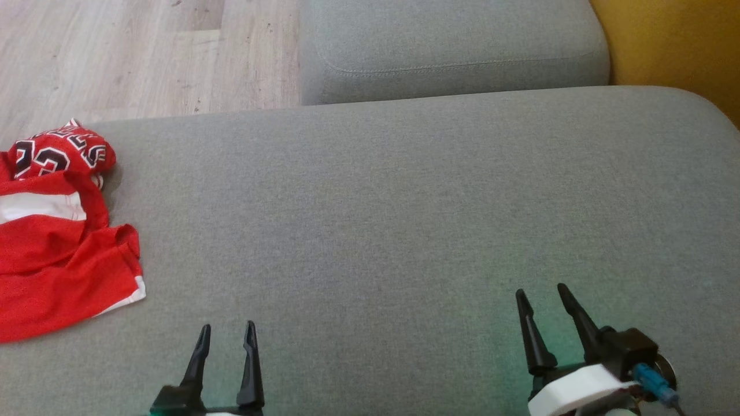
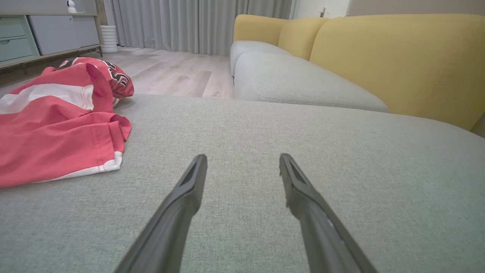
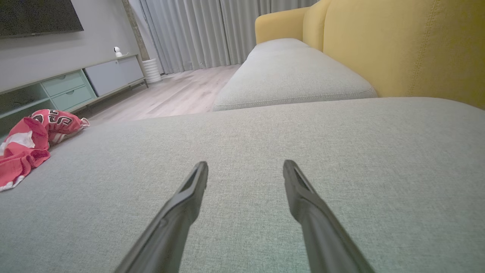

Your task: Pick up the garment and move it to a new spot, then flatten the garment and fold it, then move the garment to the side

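The garment (image 1: 55,237) is a red jersey with white bands and black-and-white lettering, lying crumpled at the left edge of a grey sofa seat (image 1: 404,202). The same garment (image 2: 57,121) lies to the left in the left wrist view, and the garment (image 3: 30,140) sits far left in the right wrist view. My left gripper (image 1: 226,329) hovers low over the seat near the front, open and empty, to the right of the jersey. Open and empty too, my right gripper (image 1: 540,289) is further right, well away from the cloth.
A second grey seat cushion (image 1: 451,46) adjoins at the back, with the yellow backrest (image 1: 676,46) on the right. Wooden floor (image 1: 144,52) lies beyond the seat's far left edge. A low cabinet (image 3: 75,81) and curtains (image 3: 212,34) stand across the room.
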